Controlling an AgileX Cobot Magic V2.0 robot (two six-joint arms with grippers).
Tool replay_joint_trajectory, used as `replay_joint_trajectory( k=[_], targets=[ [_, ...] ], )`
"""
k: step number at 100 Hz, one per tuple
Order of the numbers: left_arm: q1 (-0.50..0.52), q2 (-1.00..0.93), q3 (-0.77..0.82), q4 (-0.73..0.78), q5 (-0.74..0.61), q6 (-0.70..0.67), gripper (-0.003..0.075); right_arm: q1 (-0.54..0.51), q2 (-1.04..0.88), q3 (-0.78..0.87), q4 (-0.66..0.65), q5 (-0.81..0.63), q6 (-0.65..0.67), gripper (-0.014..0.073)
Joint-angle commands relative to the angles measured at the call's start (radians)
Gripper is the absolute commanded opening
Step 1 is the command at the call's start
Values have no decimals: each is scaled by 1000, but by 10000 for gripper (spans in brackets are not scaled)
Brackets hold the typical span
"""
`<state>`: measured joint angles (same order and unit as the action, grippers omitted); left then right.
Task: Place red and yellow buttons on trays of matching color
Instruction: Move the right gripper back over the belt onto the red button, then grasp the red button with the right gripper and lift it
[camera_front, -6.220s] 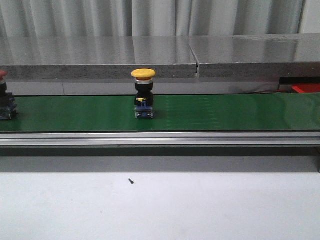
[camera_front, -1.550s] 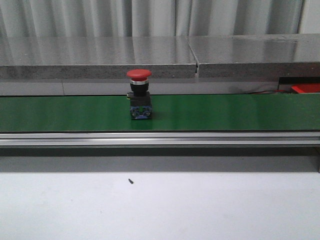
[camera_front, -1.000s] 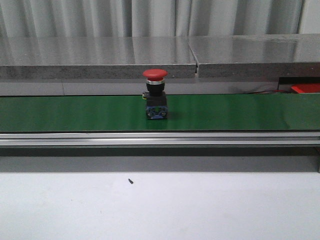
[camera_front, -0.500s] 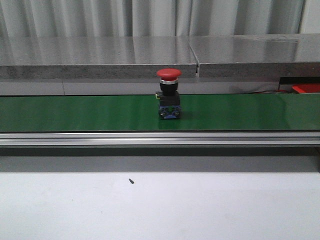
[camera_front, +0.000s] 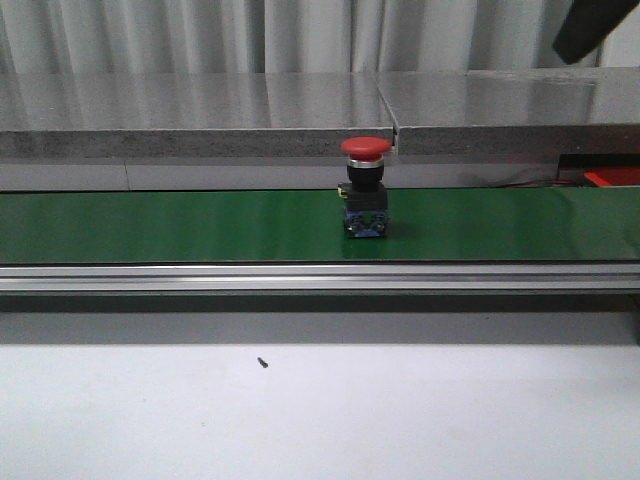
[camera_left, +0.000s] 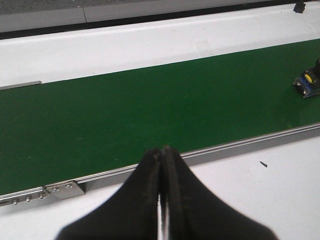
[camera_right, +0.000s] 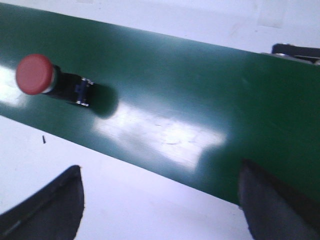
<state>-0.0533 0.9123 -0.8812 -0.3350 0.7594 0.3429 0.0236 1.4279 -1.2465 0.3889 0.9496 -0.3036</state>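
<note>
Over the near rail of the green belt (camera_left: 150, 110), the left pincer (camera_left: 161, 200) hangs with its two dark fingers (camera_left: 145, 200) pressed flat together, nothing between them. Along from it, the red button (camera_front: 366, 186) stands upright on the belt, a little right of the middle of its length and about midway across its width, red cap on top of a black body with a blue base. A small black speck (camera_front: 262, 362) lies on the white surface (camera_front: 320, 420) in front. The right pincer (camera_right: 160, 200) is spread wide above the belt's near edge, empty, the button well apart from it.
</note>
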Motion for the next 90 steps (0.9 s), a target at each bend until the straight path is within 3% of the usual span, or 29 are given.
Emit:
replay_joint_trajectory(
  k=[1, 41, 73, 90],
  targets=[
    [-9, -10, -34, -28, -66, -9, -19, 42, 14, -76, 26, 8, -5, 624],
    [-9, -10, -34, -28, -82, -9, -19, 212, 267, -357, -20, 119, -4, 624],
    [-9, -10, -34, -28, -84, -9, -19, 245, 368, -389, -30, 59, -4, 621],
    [-9, -10, -34, -28, -84, -9, -19, 245, 418, -389, -57, 60, -4, 526]
  ],
)
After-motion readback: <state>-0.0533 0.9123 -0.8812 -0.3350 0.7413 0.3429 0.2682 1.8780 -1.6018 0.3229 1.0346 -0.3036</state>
